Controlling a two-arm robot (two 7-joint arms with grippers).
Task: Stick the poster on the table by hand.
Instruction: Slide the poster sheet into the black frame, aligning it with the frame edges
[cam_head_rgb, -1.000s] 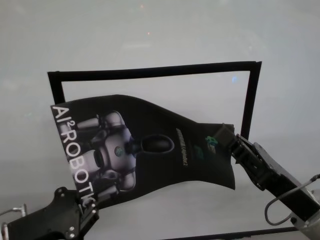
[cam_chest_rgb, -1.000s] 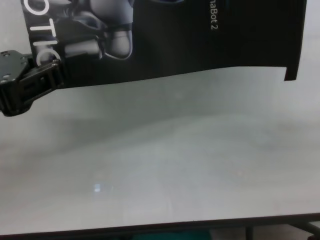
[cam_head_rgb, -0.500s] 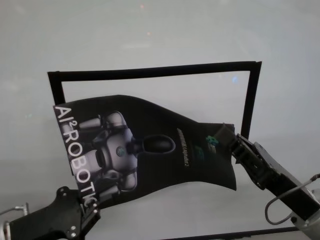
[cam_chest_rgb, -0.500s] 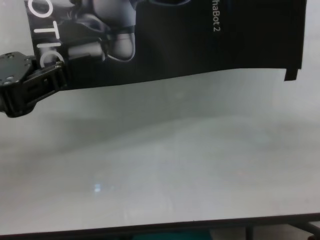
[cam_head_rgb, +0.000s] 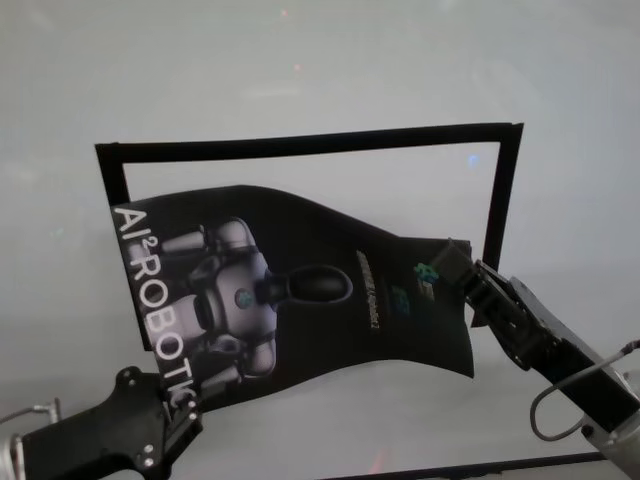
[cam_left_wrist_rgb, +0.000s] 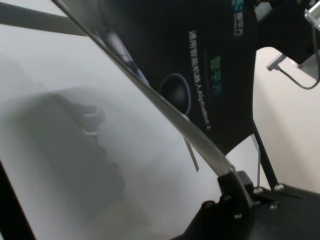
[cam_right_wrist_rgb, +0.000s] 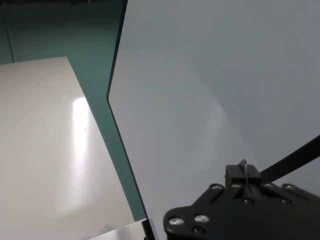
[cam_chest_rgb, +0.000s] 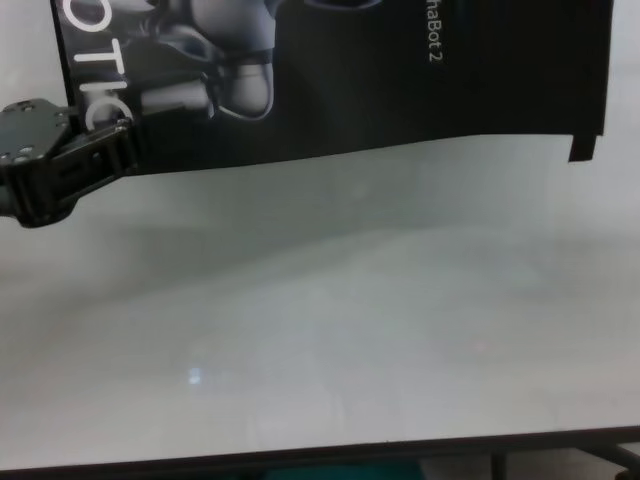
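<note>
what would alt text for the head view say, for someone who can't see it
A large glossy black poster printed with a grey-white robot figure sags in a wave above a wide white table, held at opposite ends by the black left gripper and right gripper. Behind it, narrow black tape strips outline a rectangle on the table.

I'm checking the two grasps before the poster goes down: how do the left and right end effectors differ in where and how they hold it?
The left end effector pinches the poster at its near left corner, under the white letters; the right end effector grips the right edge, farther from the robot. The left reaches in from below the sheet, the right from the side. Both are black and shut on the poster, holding it above the table.
</note>
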